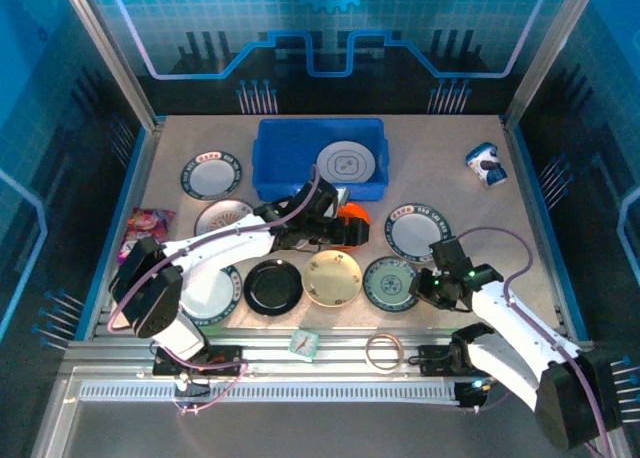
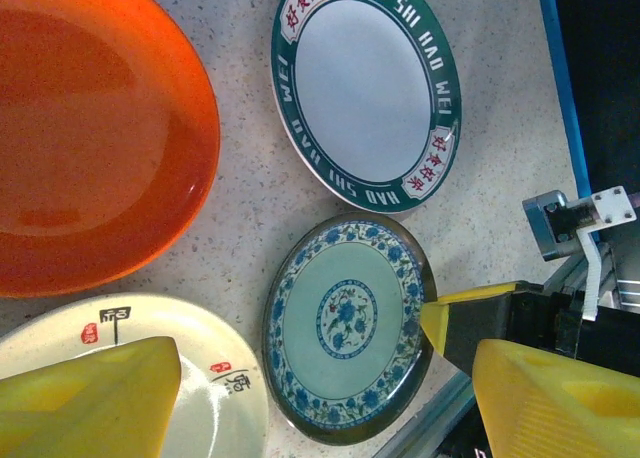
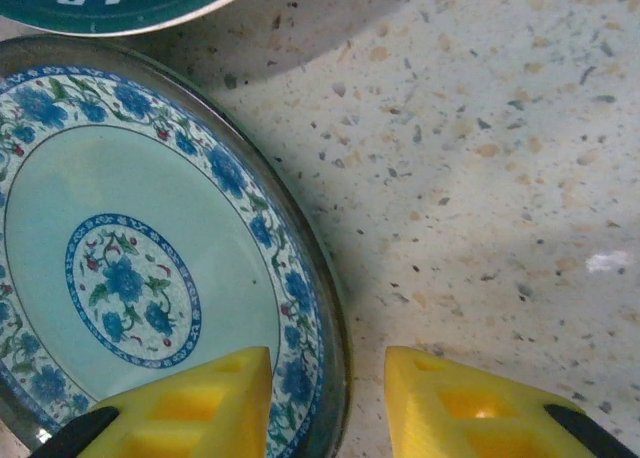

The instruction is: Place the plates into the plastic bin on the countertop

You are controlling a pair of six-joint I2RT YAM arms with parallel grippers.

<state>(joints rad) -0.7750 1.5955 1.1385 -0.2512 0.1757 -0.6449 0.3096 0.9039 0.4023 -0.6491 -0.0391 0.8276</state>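
Robot lab booth, printed blue backdrop (image 1: 200,18)

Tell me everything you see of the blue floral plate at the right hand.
The blue floral plate is round, pale green inside, with a blue flower medallion and a blue flower band inside a dark glossy rim; it looks glazed. It lies flat, face up, on the countertop, close beside the cream plate; contact unclear. The right hand straddles its rim, fingers apart: one over the plate, one outside.
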